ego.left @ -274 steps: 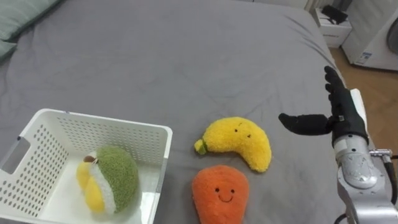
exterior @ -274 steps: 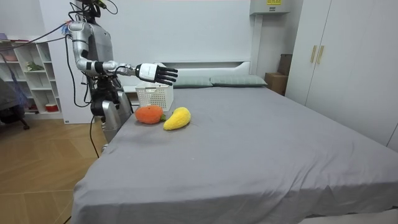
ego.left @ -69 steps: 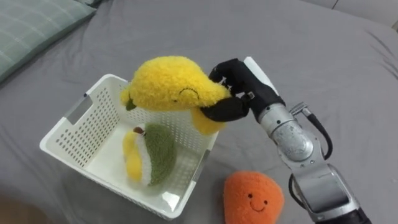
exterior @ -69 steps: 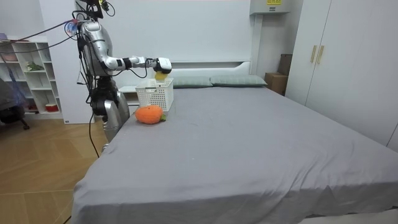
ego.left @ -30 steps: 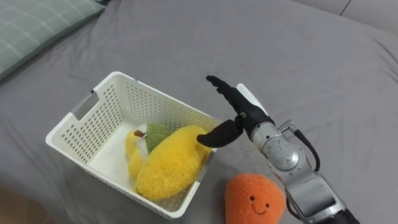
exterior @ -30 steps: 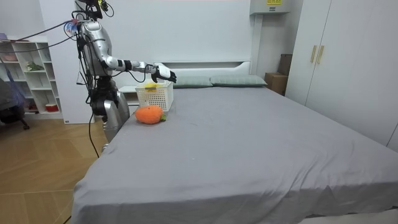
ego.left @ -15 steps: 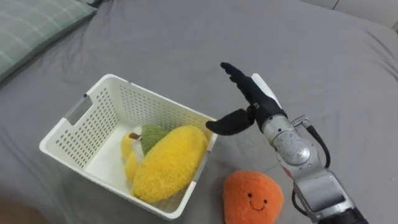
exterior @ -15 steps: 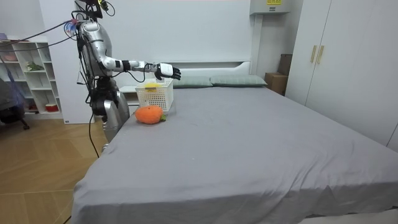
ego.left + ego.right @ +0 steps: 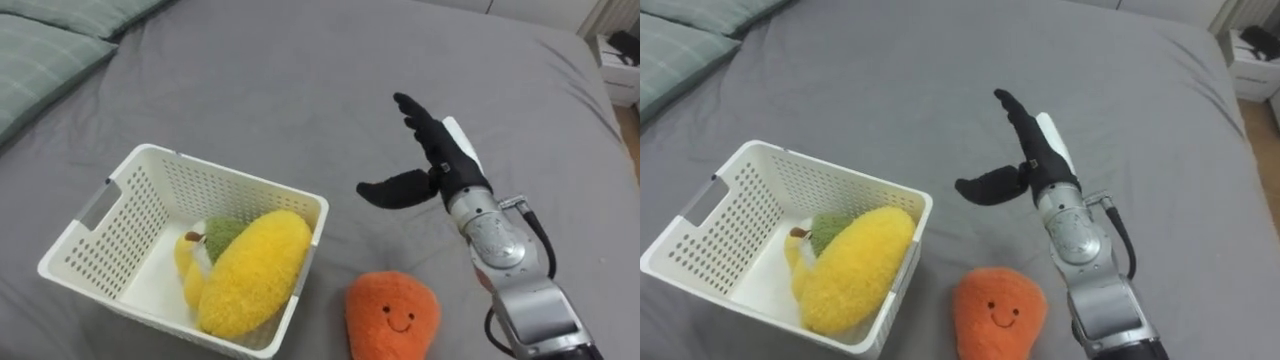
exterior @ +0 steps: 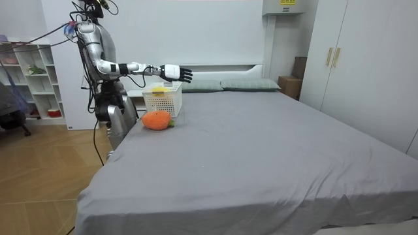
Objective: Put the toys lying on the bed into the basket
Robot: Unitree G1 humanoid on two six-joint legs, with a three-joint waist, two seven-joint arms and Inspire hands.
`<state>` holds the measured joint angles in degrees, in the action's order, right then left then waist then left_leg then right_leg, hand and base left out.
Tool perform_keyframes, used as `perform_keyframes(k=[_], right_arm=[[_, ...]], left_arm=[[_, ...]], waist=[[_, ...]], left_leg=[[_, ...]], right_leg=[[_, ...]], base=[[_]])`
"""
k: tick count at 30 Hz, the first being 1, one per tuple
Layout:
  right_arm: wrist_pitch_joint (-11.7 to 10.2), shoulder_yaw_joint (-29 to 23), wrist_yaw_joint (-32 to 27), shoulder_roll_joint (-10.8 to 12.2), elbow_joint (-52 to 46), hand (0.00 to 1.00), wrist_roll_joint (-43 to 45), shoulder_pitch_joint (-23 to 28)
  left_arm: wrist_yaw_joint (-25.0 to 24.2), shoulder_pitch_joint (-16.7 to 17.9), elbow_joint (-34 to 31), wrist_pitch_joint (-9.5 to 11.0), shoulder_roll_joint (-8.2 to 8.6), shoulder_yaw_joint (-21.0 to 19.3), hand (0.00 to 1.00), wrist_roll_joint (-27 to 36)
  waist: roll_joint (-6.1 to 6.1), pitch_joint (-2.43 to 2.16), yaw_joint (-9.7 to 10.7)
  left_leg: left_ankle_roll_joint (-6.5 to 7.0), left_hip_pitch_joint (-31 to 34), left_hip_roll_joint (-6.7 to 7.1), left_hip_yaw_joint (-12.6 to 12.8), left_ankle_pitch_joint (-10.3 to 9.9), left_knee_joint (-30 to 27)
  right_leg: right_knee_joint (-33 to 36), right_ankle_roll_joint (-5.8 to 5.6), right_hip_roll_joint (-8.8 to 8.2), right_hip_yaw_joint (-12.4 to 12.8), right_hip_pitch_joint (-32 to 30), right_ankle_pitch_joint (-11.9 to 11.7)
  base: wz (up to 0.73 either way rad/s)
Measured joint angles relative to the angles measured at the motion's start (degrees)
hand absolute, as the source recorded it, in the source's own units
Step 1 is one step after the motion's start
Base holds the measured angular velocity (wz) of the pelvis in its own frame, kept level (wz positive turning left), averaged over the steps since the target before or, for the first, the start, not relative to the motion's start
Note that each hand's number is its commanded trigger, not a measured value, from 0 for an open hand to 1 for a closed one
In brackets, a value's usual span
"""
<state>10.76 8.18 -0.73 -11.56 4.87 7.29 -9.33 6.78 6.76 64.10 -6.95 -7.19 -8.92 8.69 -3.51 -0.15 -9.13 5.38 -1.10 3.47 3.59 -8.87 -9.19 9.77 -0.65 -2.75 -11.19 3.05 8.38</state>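
- The right hand (image 9: pixel 445 162) is empty, fingers straight and spread, thumb out sideways
- To its left, the basket (image 9: pixel 215 185) holds a yellow toy (image 9: pixel 250 270) lying over a green toy (image 9: pixel 218 236), so that part looks done
- An orange toy (image 9: pixel 392 315) lies on the bed (image 9: pixel 250 80) beside the basket, not yet collected
- The arm reaches forward, hand raised above the bed

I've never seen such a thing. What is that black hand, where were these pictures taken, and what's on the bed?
It is a two-legged humanoid robot tidying toys. Two pictures come from cameras in its head, looking down; the third, from across the room, shows it standing at a corner of the bed. The right hand hovers open above the bed, holding nothing. A white basket holds a yellow plush toy and a green-and-yellow one. An orange plush toy lies beside the basket.
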Motion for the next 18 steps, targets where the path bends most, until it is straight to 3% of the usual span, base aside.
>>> perform_keyframes(k=[5, 10, 15, 18], right_arm=[[-0.2, -3.4, 0.0, -0.1, -2.4, 0.0, -0.1, 2.3], [-0.4, -3.2, 0.2, -0.3, -2.6, 0.0, -0.1, 5.7], [-0.4, -3.2, 0.2, -0.3, -1.2, 0.0, -1.4, 9.5], [-0.4, -3.2, 0.1, -0.5, -0.8, 0.0, -1.7, 9.8]], left_arm=[[-0.1, 0.7, 0.0, 0.0, 0.07, -0.4, 0.0, 0.8], [-0.1, 0.6, 0.0, 0.0, -0.04, -0.3, 0.0, 0.8], [0.2, 0.6, 0.1, 0.1, -0.03, 0.3, 0.0, 0.8], [0.5, 0.6, 0.1, 0.3, -0.02, 0.2, 0.0, 0.7]], waist=[[-0.3, -0.17, 1.3], [-0.23, -0.13, 2.3], [0.33, 0.28, 2.9], [0.3, 0.28, 2.9]], left_leg=[[0.0, -0.2, -0.06, 0.4, 0.0, 0.1], [0.01, -0.6, -0.11, 1.0, 0.0, 0.5], [0.03, -0.6, -0.13, 1.1, 0.0, 0.6], [-0.02, -0.6, -0.24, 1.3, -0.1, 0.6]], right_leg=[[0.0, 0.0, 0.03, 0.4, 0.0, 0.0], [0.0, -0.01, 0.1, 0.9, 0.0, 0.0], [0.0, -0.02, 0.14, 1.1, -0.2, 0.0], [-0.1, -0.01, 0.29, 1.3, -0.2, 0.0]], base=[[-0.04], [-0.05], [-0.01], [-0.01]])
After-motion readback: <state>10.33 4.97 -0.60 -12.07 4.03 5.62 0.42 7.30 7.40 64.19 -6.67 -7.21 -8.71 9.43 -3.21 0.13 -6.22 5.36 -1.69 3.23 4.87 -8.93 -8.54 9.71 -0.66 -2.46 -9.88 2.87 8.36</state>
